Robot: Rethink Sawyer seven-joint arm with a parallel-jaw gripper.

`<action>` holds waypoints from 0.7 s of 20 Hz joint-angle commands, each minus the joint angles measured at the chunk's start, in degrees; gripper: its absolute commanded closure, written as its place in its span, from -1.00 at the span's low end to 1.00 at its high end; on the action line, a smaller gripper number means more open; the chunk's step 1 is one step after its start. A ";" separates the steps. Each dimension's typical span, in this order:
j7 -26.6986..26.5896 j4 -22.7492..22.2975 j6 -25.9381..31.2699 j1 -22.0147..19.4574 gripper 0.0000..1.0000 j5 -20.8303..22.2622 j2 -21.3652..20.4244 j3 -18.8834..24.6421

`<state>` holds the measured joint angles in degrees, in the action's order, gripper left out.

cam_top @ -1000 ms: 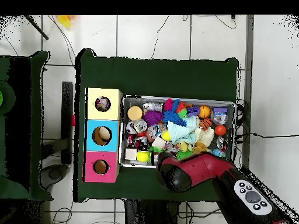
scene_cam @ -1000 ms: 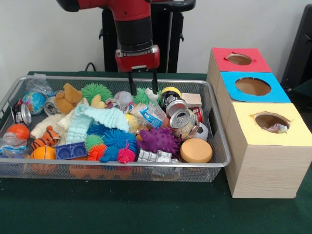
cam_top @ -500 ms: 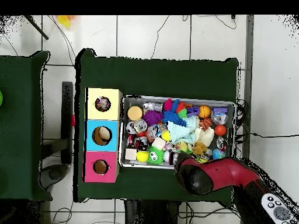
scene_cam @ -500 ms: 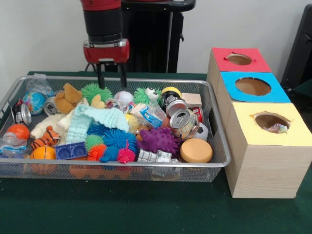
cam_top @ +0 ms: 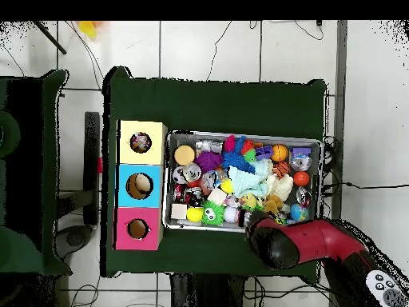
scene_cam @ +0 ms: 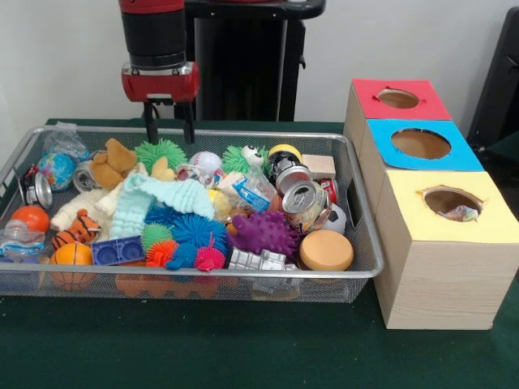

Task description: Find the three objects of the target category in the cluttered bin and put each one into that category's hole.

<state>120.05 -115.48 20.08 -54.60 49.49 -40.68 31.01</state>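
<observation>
"Where's the tool (scene_cam: 169,131) just now?"

"Up over the far side of the bin (scene_cam: 243,275), close above the rim. Its two black prongs stand moderately apart with nothing between them, and right below is the green spiky ball (scene_cam: 160,152)."

"And the dotted cloth it's meant to find?"

"One dotted scrap (scene_cam: 464,213) seems to lie inside the yellow-surround hole (scene_cam: 450,200), over at the end of the row of boxes. In the bin I make out what looks like a small dotted bundle (scene_cam: 200,167), just beside the spiky ball and behind the mint cloth (scene_cam: 162,198). Any others are buried; I can't pick them out."

"So what could go wrong?"

"If it drops straight down, I'd say it nips the spiky ball, or the teddy (scene_cam: 113,162) next to it, not the bundle. It's also near enough to the far rim that a prong could strike the wire. And the bundle is soft and wedged among things, so a shallow pinch may slip off, or drag the mint cloth up with it, and something could spill onto the green surface (scene_cam: 243,348) on the way to the boxes."
</observation>
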 commanded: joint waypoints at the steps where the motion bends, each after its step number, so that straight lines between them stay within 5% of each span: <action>1: -12.01 6.39 4.30 0.61 -1.00 5.07 3.43 1.97; 14: -11.02 8.02 3.66 1.06 -1.00 7.35 6.78 1.07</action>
<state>120.05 -114.56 20.08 -54.23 52.40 -36.29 31.01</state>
